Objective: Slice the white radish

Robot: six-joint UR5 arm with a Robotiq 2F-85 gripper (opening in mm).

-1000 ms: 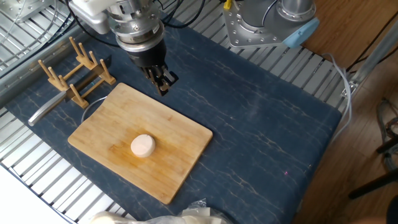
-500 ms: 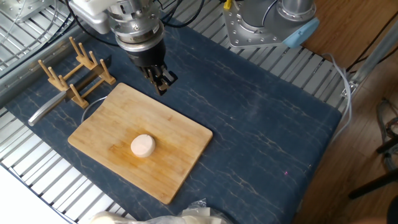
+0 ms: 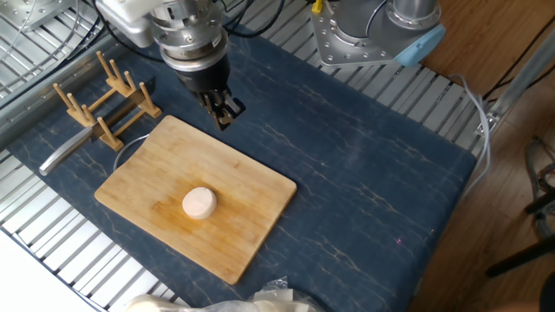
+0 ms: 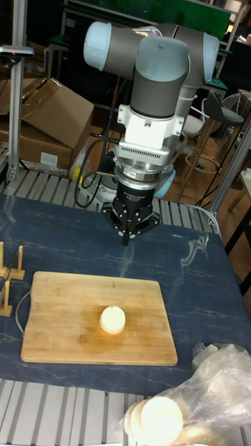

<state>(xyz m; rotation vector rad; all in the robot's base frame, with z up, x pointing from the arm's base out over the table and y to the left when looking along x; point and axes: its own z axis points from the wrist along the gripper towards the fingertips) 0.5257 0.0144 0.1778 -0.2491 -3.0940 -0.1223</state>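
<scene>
The white radish point(image 3: 199, 202) point(image 4: 112, 319) is a cream-white round puck that lies near the middle of the wooden cutting board point(image 3: 238, 173) point(image 4: 59, 313). My gripper point(image 3: 227, 117) point(image 4: 127, 240) hangs above the blue mat just past the board's far edge. It points down, well apart from the radish. Its fingers are pressed together to a point, and nothing is held between them.
A wooden peg rack point(image 3: 108, 95) stands left of the board, with a grey metal handle point(image 3: 62, 152) lying in front of it. A plastic bag point(image 3: 225, 303) point(image 4: 188, 404) with pale round pieces sits at the near table edge. A second arm's base point(image 3: 364, 35) stands at the back.
</scene>
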